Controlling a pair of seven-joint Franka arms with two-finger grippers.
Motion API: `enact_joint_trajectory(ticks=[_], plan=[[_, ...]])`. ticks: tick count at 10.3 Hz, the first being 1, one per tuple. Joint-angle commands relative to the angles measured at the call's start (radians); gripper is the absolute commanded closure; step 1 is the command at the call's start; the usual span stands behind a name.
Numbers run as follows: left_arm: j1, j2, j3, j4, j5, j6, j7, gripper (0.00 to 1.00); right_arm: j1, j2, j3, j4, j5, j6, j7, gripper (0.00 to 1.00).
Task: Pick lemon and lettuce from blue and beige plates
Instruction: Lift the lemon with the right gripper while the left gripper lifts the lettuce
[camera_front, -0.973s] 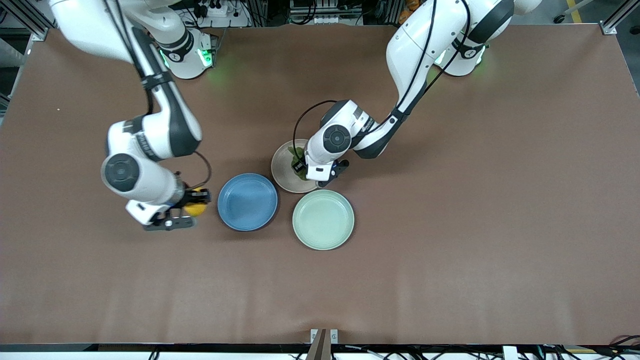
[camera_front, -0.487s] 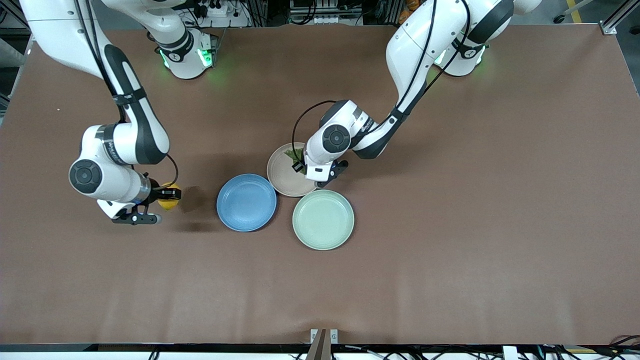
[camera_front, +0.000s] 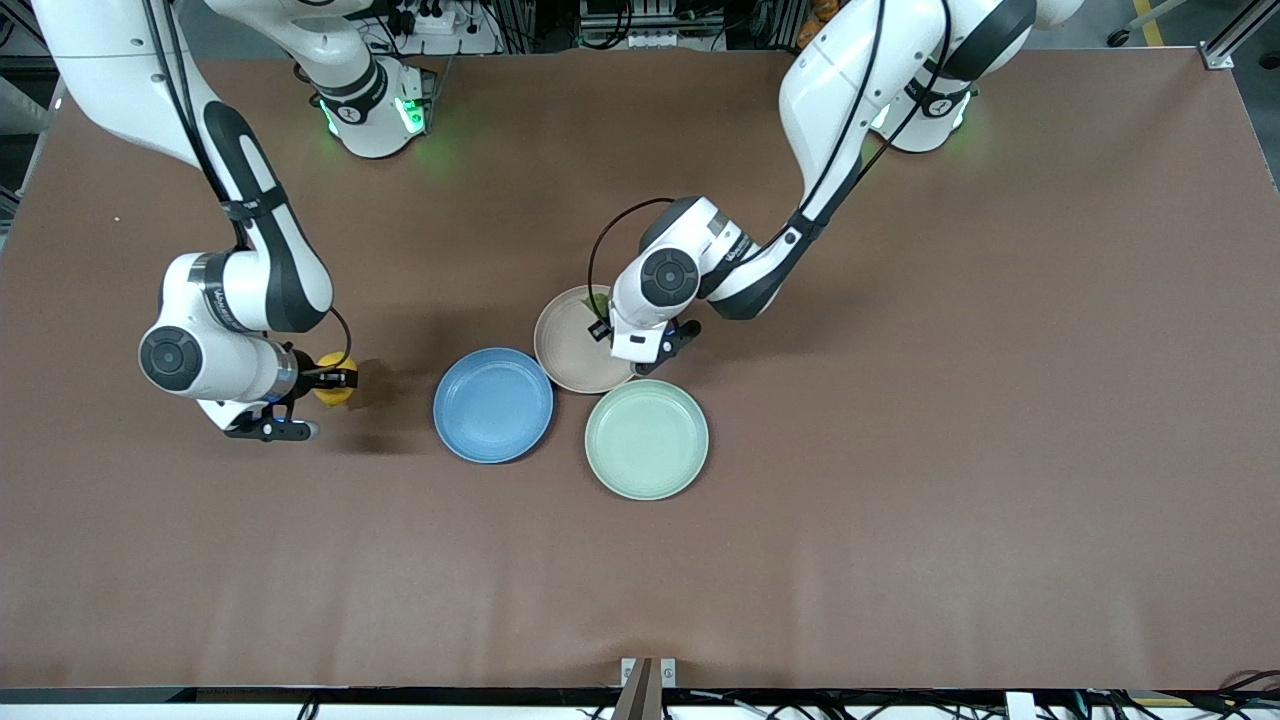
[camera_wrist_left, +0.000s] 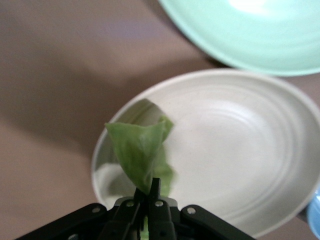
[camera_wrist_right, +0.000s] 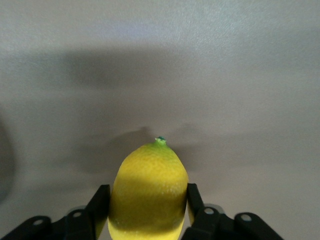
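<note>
My right gripper (camera_front: 335, 379) is shut on the yellow lemon (camera_front: 333, 379) and holds it over bare table, toward the right arm's end from the blue plate (camera_front: 492, 404). The lemon (camera_wrist_right: 148, 192) fills the right wrist view between the fingers. My left gripper (camera_front: 597, 320) is shut on the green lettuce (camera_wrist_left: 140, 154), pinched at its lower edge and hanging over the beige plate (camera_wrist_left: 235, 150). In the front view only a sliver of lettuce (camera_front: 598, 300) shows by the wrist over the beige plate (camera_front: 570, 350). Both plates hold nothing else.
A mint-green plate (camera_front: 646, 439) sits nearer the front camera than the beige plate, touching close to it and beside the blue plate. It also shows in the left wrist view (camera_wrist_left: 250, 30). Brown table (camera_front: 900, 450) spreads wide around the plates.
My right gripper carried the lemon away from the blue plate toward the right arm's end, then nearly stopped. My left gripper lifted the lettuce slightly off the beige plate, which shifted a little.
</note>
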Motion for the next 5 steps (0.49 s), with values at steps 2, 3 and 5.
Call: enact_joint_trajectory(ticks=[2, 3, 5], plan=[[0.144, -0.241, 0.0, -0.027, 0.055, -0.261, 0.114, 1.0, -0.026, -0.02, 0.014, 0.04, 0.01, -0.039, -0.012, 0.0], [0.204, -0.292, 0.0, -0.027, 0.055, -0.327, 0.238, 1.0, -0.021, -0.031, 0.014, 0.096, 0.012, -0.123, -0.01, 0.0], [0.35, -0.338, 0.001, -0.034, 0.055, -0.437, 0.56, 1.0, -0.012, -0.078, 0.015, 0.219, 0.007, -0.322, -0.006, 0.0]])
